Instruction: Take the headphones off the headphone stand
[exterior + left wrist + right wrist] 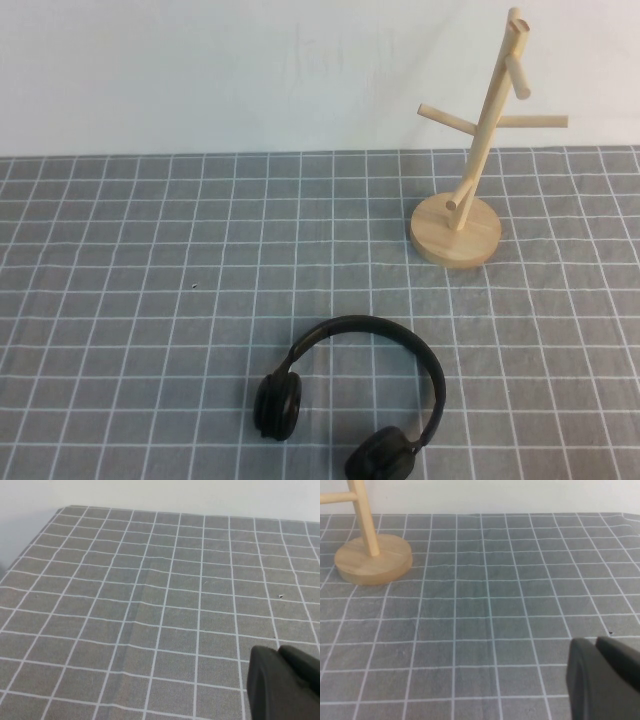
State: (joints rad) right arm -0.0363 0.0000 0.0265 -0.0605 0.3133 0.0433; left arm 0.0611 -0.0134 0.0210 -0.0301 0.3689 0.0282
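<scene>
Headphones off stand; task judged complete.
Bench [120,300] carries the headphone stand [470,160], pegs bare, far right; the headphones [350,400] lie flat, well apart, near edge. Left gripper [282,687] and right gripper [602,680] hang clear; both jaws are closed. Next: none needed.

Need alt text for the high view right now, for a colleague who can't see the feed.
Black headphones lie flat on the grey checked cloth near the front edge, off the wooden headphone stand, which stands upright and bare at the back right. Neither the left claw nor the right claw appears in this view.
</scene>
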